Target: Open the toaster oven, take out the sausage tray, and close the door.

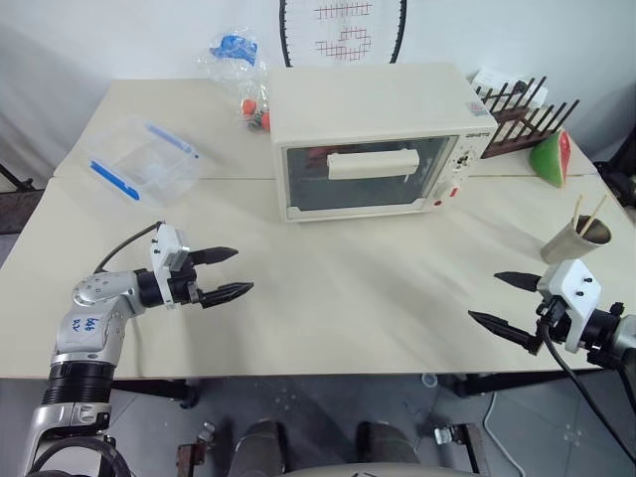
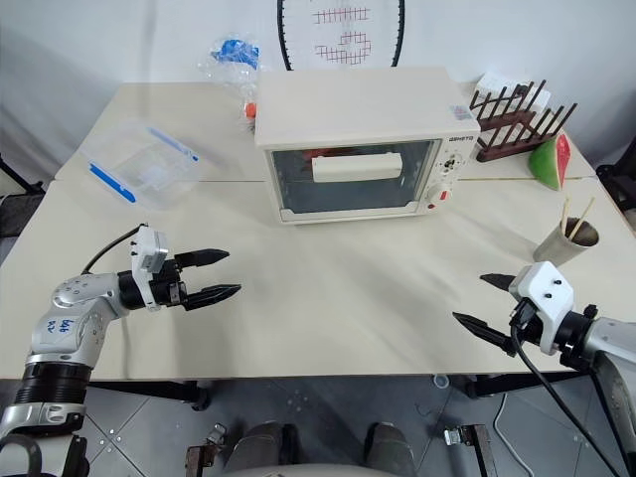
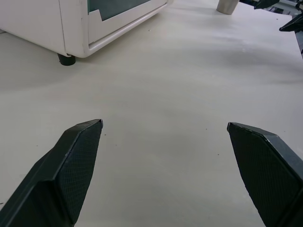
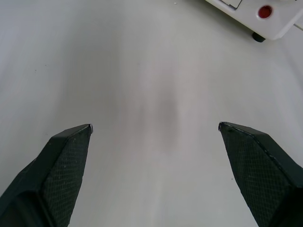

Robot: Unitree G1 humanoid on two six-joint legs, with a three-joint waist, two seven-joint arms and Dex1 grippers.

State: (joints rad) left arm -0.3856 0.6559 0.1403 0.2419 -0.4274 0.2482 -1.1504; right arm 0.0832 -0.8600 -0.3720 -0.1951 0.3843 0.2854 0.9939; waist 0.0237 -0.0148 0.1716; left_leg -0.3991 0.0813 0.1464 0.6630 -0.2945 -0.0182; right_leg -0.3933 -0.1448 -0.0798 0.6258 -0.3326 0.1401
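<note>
The cream-white toaster oven stands at the back middle of the table. Its glass door is closed, with the wide bar handle across it. The sausage tray is hidden behind the glass. My left gripper hovers open over the table's front left, well short of the oven, with nothing between its fingers. My right gripper is open and empty at the front right edge. A corner of the oven shows in the left wrist view, and its red button in the right wrist view.
A clear plastic box with blue clips sits at the back left. Plastic bags lie behind the oven's left side. A wooden rack, a watermelon slice and a cup with sticks stand at the right.
</note>
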